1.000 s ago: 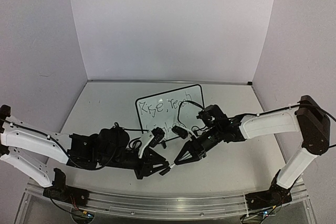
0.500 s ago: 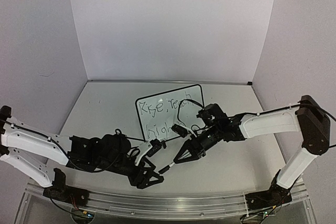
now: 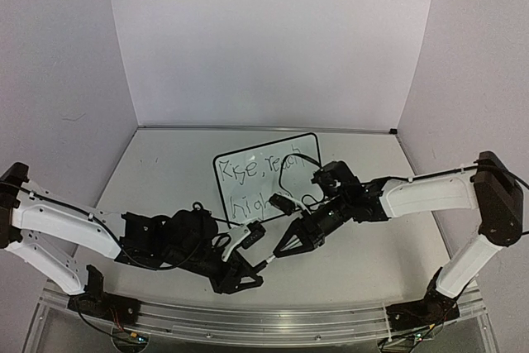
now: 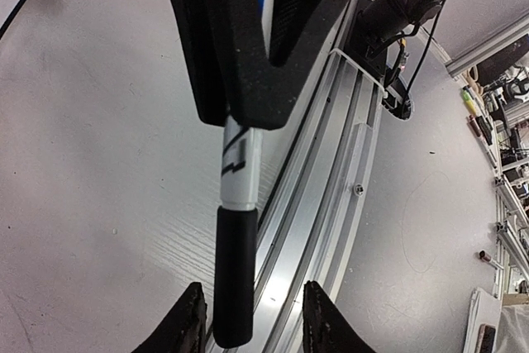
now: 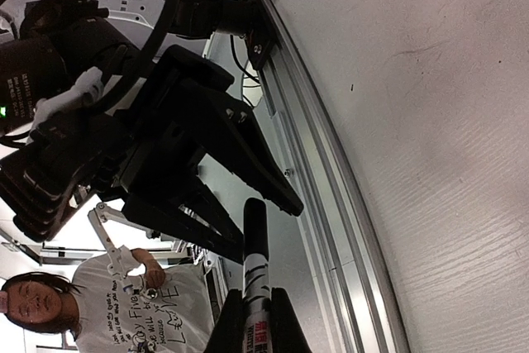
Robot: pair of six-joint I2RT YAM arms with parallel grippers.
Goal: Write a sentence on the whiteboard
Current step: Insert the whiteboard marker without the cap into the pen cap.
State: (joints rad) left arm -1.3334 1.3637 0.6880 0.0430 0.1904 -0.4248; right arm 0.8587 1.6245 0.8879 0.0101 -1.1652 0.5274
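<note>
The whiteboard (image 3: 266,173) lies flat mid-table, and the sentence (image 3: 252,169) runs across it in two lines of dark handwriting, the lower line partly hidden by the arms. My right gripper (image 3: 283,250) hangs just in front of the board, shut on a white marker (image 5: 257,287) whose black cap (image 5: 254,225) points at the left arm. My left gripper (image 3: 241,275) faces it near the front edge. In the left wrist view the cap (image 4: 234,274) sits between the left gripper's (image 4: 254,288) open jaws, close to the left finger, with a clear gap to the right finger (image 4: 324,320).
An aluminium rail (image 3: 273,321) runs along the table's near edge, directly under the left gripper (image 4: 331,171). White walls close off the back and both sides. A person in a white printed T-shirt (image 5: 124,312) stands beyond the rail. Black cables loop over both wrists.
My left gripper dropped back toward the near edge, opened wide, then narrowed around the marker's cap. The right gripper kept the marker and barely moved.
</note>
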